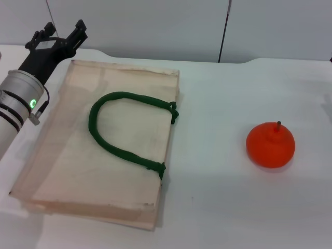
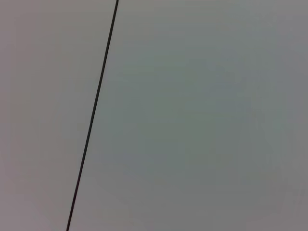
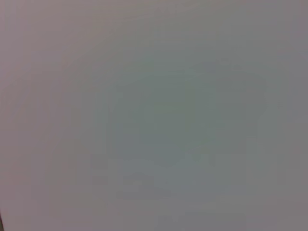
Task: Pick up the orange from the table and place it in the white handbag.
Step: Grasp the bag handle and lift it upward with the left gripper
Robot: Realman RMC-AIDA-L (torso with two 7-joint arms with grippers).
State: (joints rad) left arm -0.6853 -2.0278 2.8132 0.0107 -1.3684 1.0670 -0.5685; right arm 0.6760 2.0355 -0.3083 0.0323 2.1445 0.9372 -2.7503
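Bench: plain smooth white bench (image 1: 218, 207), pale wall behind.
Count: one flat cream cloth handbag (image 1: 78, 171), one orange-red round toy orange (image 1: 270, 145) at right.
Hand: left hand (image 1: 58, 35), upper left, spread wide, empty.

We find no readable text, label, brand, number or sign in any view. The white handbag (image 1: 104, 150) carries no print on its visible face, and the orange (image 1: 270, 144) and the table (image 1: 233, 207) are unmarked. The left arm shows only a small lit green indicator (image 1: 33, 103) on its wrist section, with no lettering that we can make out. Both wrist views show plain grey surfaces.
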